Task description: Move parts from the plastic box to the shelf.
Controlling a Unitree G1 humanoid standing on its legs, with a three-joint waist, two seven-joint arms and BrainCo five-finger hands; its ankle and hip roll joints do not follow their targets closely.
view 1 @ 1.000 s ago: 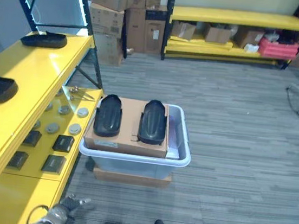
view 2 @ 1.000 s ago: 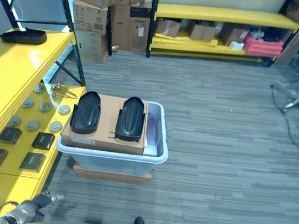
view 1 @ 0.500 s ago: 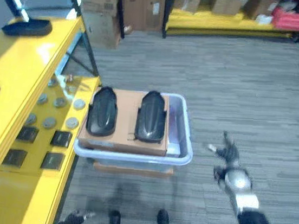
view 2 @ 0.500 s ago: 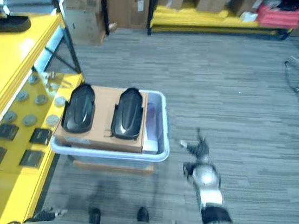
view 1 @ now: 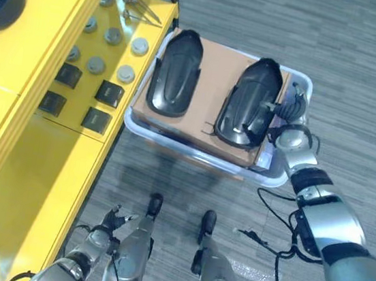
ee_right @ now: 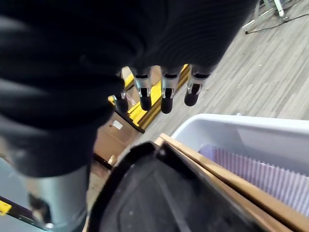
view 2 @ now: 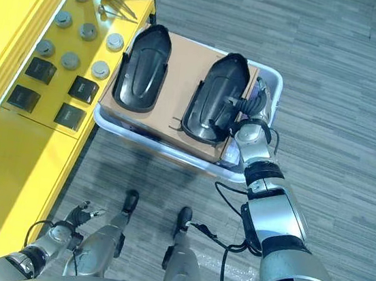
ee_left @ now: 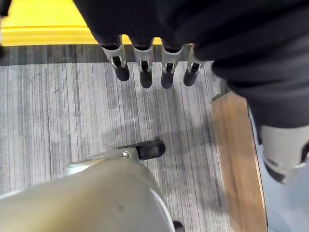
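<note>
Parts (view 1: 249, 103) (view 1: 175, 72): two black shells lying side by side on a cardboard box inside the plastic box (view 1: 274, 180).
You've got the right hand (view 2: 250, 110) at the right-hand shell's edge, fingers (ee_right: 165, 99) straight and loosely spread, nothing pinched. Your left hand (view 2: 77, 214) hangs low over the floor (view 1: 360, 79), fingers (ee_left: 145, 75) straight, holding nothing. The yellow shelf (view 1: 28, 155) stands just beside the box, with small dark blocks (view 1: 96, 120) and round discs (view 1: 125, 73) on its lower level.

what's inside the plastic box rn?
In the plastic box a cardboard box carries two black parts; the right hand hovers at the right one. Something pale purple and ribbed shows beside the cardboard.
</note>
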